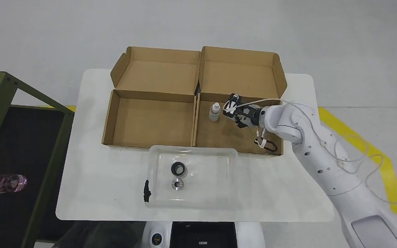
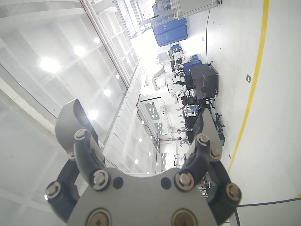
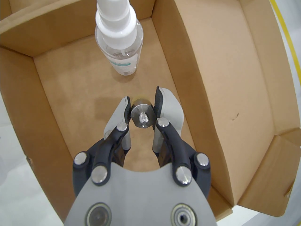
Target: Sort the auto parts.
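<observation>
**Right gripper clamped on a metal part over the box; left gripper wide open**

Right gripper (image 3: 142, 109): the fingers (image 3: 168, 104) are closed to a narrow gap around a small metal cylinder (image 3: 141, 116). Both pads press on its round sides. The cylinder's flat face carries a short threaded stud, which points back toward the wrist. The gripper and its part are over the right cardboard box (image 3: 211, 59). Whether the part touches the box floor cannot be told.

Just beyond the fingertips, a clear spray bottle (image 3: 117, 36) with a white pump head stands upright on the box floor, apart from the held part.

Left gripper (image 2: 140, 109): the fingers are spread wide with nothing between them, and they point up into the room.

Other items, from the top view: a left cardboard box (image 1: 149, 121) adjoins the right one, on the far side of the spray bottle from the right fingers. Nearer the robot than both boxes, a clear plastic tray (image 1: 214, 180) lies on the white table (image 1: 93, 155). It holds a black ring (image 1: 179, 168) and a small metal piece (image 1: 178, 184), both well apart from either gripper.
</observation>
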Controlling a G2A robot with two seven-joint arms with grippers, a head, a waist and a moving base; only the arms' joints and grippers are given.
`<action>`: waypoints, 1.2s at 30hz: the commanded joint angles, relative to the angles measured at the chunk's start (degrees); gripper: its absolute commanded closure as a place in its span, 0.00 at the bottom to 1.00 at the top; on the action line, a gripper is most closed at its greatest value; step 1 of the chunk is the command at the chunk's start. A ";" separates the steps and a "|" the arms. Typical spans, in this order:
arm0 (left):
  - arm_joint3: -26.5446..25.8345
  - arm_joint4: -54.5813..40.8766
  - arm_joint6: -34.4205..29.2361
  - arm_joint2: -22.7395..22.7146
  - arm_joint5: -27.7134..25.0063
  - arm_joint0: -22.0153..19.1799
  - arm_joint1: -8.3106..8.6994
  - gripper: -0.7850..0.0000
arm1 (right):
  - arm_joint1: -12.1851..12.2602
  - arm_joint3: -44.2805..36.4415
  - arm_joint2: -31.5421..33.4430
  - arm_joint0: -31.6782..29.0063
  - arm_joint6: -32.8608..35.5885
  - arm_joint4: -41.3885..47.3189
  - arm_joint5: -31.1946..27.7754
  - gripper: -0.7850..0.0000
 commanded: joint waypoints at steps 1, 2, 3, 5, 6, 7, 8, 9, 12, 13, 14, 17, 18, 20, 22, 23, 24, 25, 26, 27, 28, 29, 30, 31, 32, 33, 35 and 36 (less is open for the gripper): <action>0.00 0.00 0.00 0.00 0.00 0.00 0.00 0.00 | -0.25 0.77 -0.64 0.50 0.03 -0.14 0.17 1.00; 0.00 0.00 0.00 0.00 0.00 0.00 0.00 0.00 | -0.39 1.19 -0.94 0.78 0.08 -0.22 0.37 1.00; 0.00 0.00 0.00 0.00 0.00 0.00 0.00 0.00 | -0.53 1.53 -1.24 1.02 0.01 -0.28 0.52 1.00; 0.00 0.00 0.00 0.00 0.00 0.00 0.00 0.00 | -0.78 2.27 -1.79 1.45 0.13 -0.44 0.78 1.00; 0.00 0.00 0.00 0.00 0.00 0.00 0.00 0.00 | -0.90 2.54 -2.03 1.64 0.12 -0.50 0.97 1.00; 0.00 0.00 0.00 0.00 0.00 0.00 0.00 0.00 | -1.02 2.79 -2.29 1.81 0.06 -0.57 0.98 1.00; 0.00 0.00 0.00 0.00 0.00 0.00 0.00 0.00 | -1.13 3.10 -2.54 1.99 0.17 -0.71 1.07 0.99; 0.00 0.00 0.00 0.00 0.00 0.00 0.00 0.00 | -1.25 3.34 -2.77 2.14 0.12 -0.74 1.19 0.98; 0.00 0.00 0.00 0.00 0.00 0.00 0.00 0.00 | -1.60 4.08 -3.49 2.49 0.01 -0.93 1.51 0.95; 0.00 0.00 0.00 0.00 0.00 0.00 0.00 0.00 | -1.71 4.32 -3.71 2.60 -0.03 -0.96 1.57 0.92; 0.00 0.00 0.00 0.00 0.00 0.00 0.00 0.00 | -1.83 4.60 -3.92 2.71 -0.07 -1.00 1.67 0.90; 0.00 0.00 0.00 0.00 0.00 0.00 0.00 0.00 | -2.14 5.47 -4.42 2.99 -0.27 -1.07 2.00 0.84; 0.00 0.00 0.00 0.00 0.00 0.00 0.00 0.00 | -2.23 5.72 -4.53 3.05 -0.35 -1.06 2.12 0.81; 0.00 0.00 0.00 0.00 0.00 0.00 0.00 0.00 | -2.40 6.03 -4.73 3.10 -0.55 -0.98 2.26 0.73; 0.00 0.00 0.00 0.00 0.00 0.00 0.00 0.00 | -2.53 6.22 -4.82 3.08 -0.83 -0.73 2.29 0.66; 0.00 0.00 0.00 0.00 0.00 0.00 0.00 0.00 | -2.57 6.19 -4.78 3.01 -1.02 -0.61 2.26 0.65; 0.00 0.00 0.00 0.00 0.00 0.00 0.00 0.00 | -2.57 6.03 -4.65 2.91 -1.26 -0.52 2.20 0.63; 0.00 0.00 0.00 0.00 0.00 0.00 0.00 0.00 | -2.53 5.79 -4.41 2.75 -1.41 -0.48 2.19 0.61; 0.00 0.00 0.00 0.00 0.00 0.00 0.00 0.00 | -2.45 5.39 -4.07 2.54 -1.63 -0.46 2.17 0.59; 0.00 0.00 0.00 0.00 0.00 0.00 0.00 0.00 | -2.33 4.91 -3.62 2.25 -1.83 -0.43 2.10 0.58; 0.00 0.00 0.00 0.00 0.00 0.00 0.00 0.00 | -2.16 4.32 -3.08 1.90 -1.95 -0.43 1.97 0.58; 0.00 0.00 0.00 0.00 0.00 0.00 0.00 0.00 | -1.96 3.54 -2.40 1.49 -2.11 -0.46 1.89 0.58; 0.00 0.00 0.00 0.00 0.00 0.00 0.00 0.00 | -1.72 2.65 -1.61 0.97 -2.34 -0.43 1.78 0.58; 0.00 0.00 0.00 0.00 0.00 0.00 0.00 0.00 | -1.45 1.66 -0.77 0.37 -2.44 -0.50 1.61 0.57; 0.00 0.00 0.00 0.00 0.00 0.00 0.00 0.00 | -1.15 0.54 0.17 -0.32 -2.56 -0.50 1.48 0.57; 0.00 0.00 0.00 0.00 0.00 0.00 0.00 0.00 | -0.84 -0.70 1.18 -1.10 -2.68 -0.47 1.31 0.57; 0.00 0.00 0.00 0.00 0.00 0.00 0.00 0.00 | -0.19 -3.46 3.27 -2.92 -2.98 -0.36 0.95 0.56; 0.00 0.00 0.00 0.00 0.00 0.00 0.00 0.00 | 0.13 -4.94 4.27 -3.93 -3.18 -0.17 0.49 0.56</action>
